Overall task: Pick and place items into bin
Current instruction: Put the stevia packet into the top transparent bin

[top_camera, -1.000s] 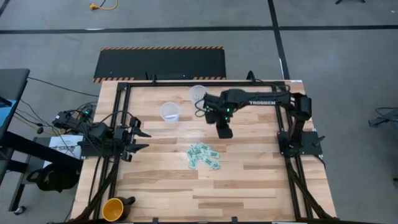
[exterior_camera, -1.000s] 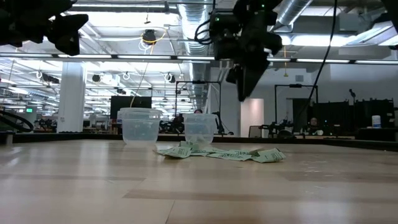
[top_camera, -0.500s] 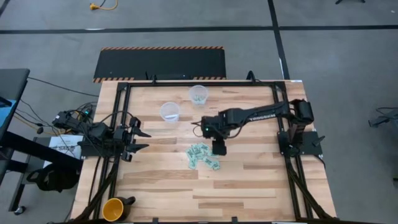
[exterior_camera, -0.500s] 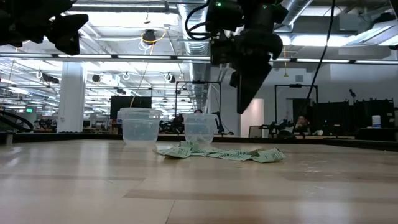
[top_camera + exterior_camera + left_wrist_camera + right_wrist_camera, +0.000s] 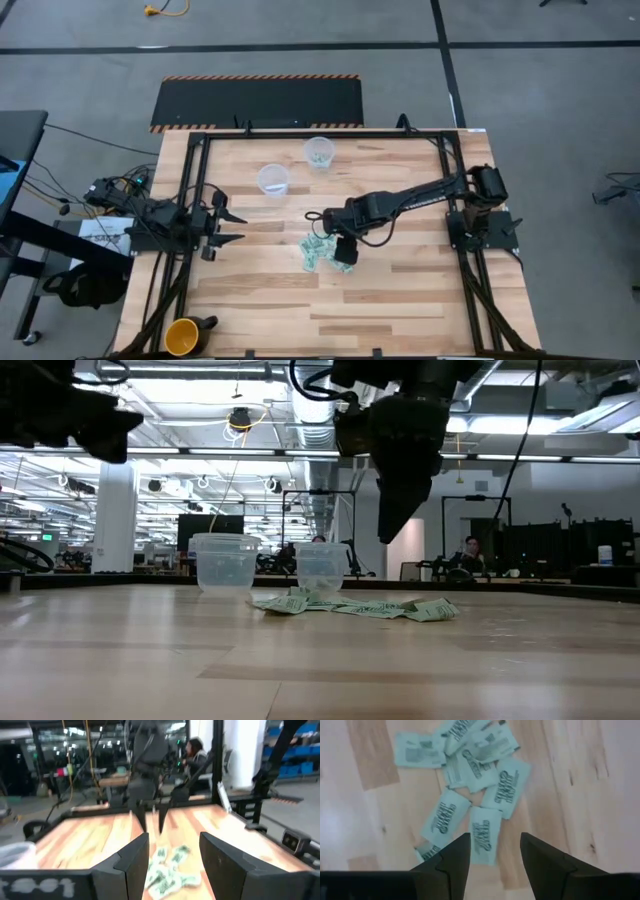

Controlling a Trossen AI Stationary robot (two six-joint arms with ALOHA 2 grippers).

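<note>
My right gripper (image 5: pixel 344 254) hangs over the middle of the table (image 5: pixel 400 290), its fingers (image 5: pixel 451 857) spread with nothing between them, pointing down at the pile of mint-green packets (image 5: pixel 470 795). My right wrist view alone lets me count them: about ten, overlapping, printed faces up. From above the packets (image 5: pixel 318 250) are only a small green patch half hidden under my arm; from table height the packets (image 5: pixel 350 607) are a flat, crinkled strip with my right gripper (image 5: pixel 395 525) hanging clear above them, not touching.

My left gripper (image 5: pixel 222 227) waits near the table's left edge, jaws apart and empty. Its own camera looks between its fingers (image 5: pixel 132 865) across the table to the packets (image 5: pixel 167 872) and my other arm over them.

Two clear plastic cups stand toward the far edge — one (image 5: pixel 273 180) more to the left, the other (image 5: pixel 318 152) closer to that edge, with a little green inside that only the high view shows. The low view has the two cups (image 5: pixel 224 565) (image 5: pixel 321 568) side by side behind the pile. A yellow cup (image 5: pixel 181 337) sits at the near left corner, seen only from above.
</note>
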